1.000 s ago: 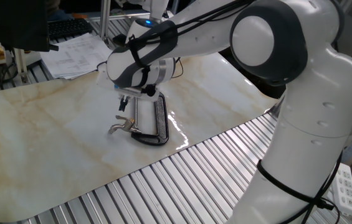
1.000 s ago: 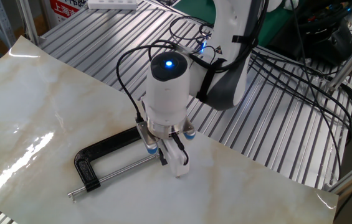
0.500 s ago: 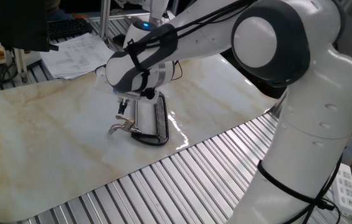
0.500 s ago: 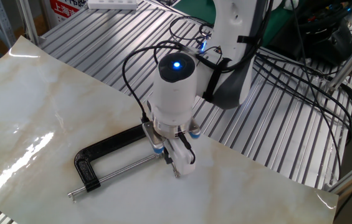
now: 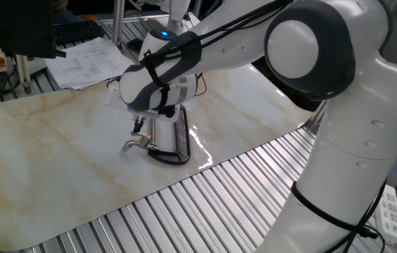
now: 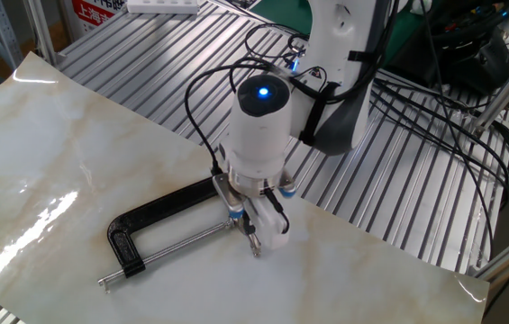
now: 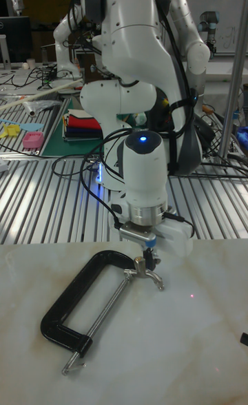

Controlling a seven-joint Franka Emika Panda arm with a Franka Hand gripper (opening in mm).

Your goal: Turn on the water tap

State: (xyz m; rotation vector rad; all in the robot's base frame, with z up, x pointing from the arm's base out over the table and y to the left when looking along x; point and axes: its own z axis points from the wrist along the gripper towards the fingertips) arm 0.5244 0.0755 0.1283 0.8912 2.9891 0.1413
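Note:
The clamp is a glossy black C-shaped frame (image 5: 179, 138) lying flat on the marble sheet, with a thin rod (image 6: 175, 248) and a separate silver water tap (image 5: 135, 145) at its end. In the tall fixed view the frame (image 7: 65, 306) lies at lower left and the tap (image 7: 149, 275) sits just below my fingertips. My gripper (image 7: 146, 256) points straight down over the tap's hub, its fingers close together and looking shut, holding nothing. From one side my gripper (image 5: 139, 127) hovers just above the tap. In the other fixed view my gripper (image 6: 253, 238) hides the tap.
The marble sheet (image 5: 50, 147) lies on a slatted metal table (image 6: 389, 189). Papers (image 5: 86, 60) and a keyboard (image 5: 79, 29) sit at the far edge. Black cables (image 6: 434, 85) trail behind the arm. A power strip (image 6: 159, 6) lies at the back.
My gripper has slid along the rod toward the tap end and now stands over the tap. The clamp and tap have not moved.

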